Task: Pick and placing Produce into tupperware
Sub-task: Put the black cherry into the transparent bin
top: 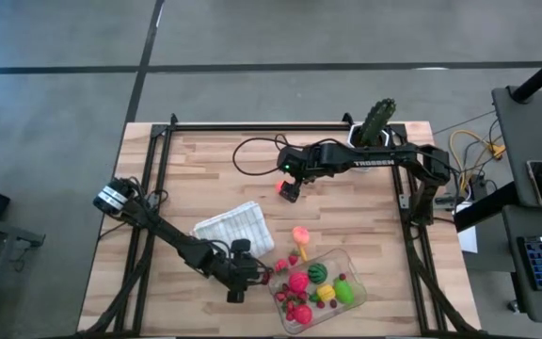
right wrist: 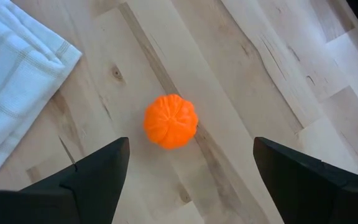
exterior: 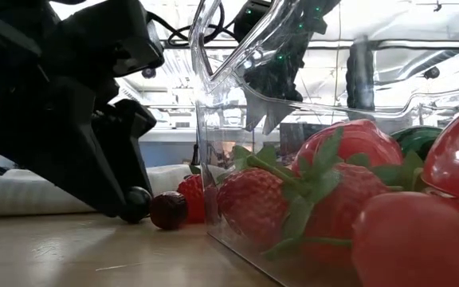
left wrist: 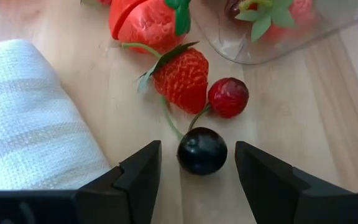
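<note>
One dark cherry (left wrist: 202, 150) lies on the worktop (left wrist: 303, 124) between the left claw (left wrist: 197, 180)'s parted, empty fingers, just outside the tupperware (top: 332, 259). Right claw (right wrist: 191, 171) hangs released above an orange fruit (right wrist: 170, 121), mid-worktop.

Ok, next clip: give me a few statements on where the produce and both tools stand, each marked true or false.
1. The left tool is open, its fingers either side of a dark cherry. True.
2. That cherry is already inside the tupperware. False: it lies on the table outside it.
3. The right tool is open above an orange fruit. True.
4. The right tool grips the cloth. False: it holds nothing.
5. The tupperware is empty. False: strawberries and other produce lie inside.
</note>
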### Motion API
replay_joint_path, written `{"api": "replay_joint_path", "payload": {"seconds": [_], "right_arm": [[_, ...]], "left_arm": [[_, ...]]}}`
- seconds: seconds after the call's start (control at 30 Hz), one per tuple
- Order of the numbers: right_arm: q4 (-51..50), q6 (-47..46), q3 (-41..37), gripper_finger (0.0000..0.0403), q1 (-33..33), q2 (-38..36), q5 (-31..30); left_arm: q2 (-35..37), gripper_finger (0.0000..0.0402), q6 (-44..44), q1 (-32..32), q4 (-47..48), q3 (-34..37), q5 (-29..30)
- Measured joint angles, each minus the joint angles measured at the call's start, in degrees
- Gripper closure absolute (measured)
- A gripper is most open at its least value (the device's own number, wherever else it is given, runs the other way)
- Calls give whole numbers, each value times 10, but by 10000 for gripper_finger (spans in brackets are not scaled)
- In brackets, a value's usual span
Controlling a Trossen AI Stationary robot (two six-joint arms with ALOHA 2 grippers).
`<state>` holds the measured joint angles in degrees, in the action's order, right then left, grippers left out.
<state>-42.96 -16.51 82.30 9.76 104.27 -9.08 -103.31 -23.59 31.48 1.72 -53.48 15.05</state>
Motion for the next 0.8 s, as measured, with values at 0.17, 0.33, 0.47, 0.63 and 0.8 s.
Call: {"api": "replay_joint_path", "payload": {"seconds": [0.17, 0.33, 0.47, 0.63, 0.8], "right_arm": [[3, 0, 0, 69, 0, 0, 0], [4, 0, 0, 69, 0, 0, 0], [5, 0, 0, 69, 0, 0, 0], [5, 0, 0, 69, 0, 0, 0], [5, 0, 0, 69, 0, 0, 0]], "left_arm": [[-2, 216, 0, 0, 0, 0, 2], [-6, 257, 0, 0, -2, 0, 2], [-6, 288, 0, 0, -3, 0, 2], [-6, 300, 0, 0, -12, 0, 2], [-2, 300, 0, 0, -12, 0, 2]]}}
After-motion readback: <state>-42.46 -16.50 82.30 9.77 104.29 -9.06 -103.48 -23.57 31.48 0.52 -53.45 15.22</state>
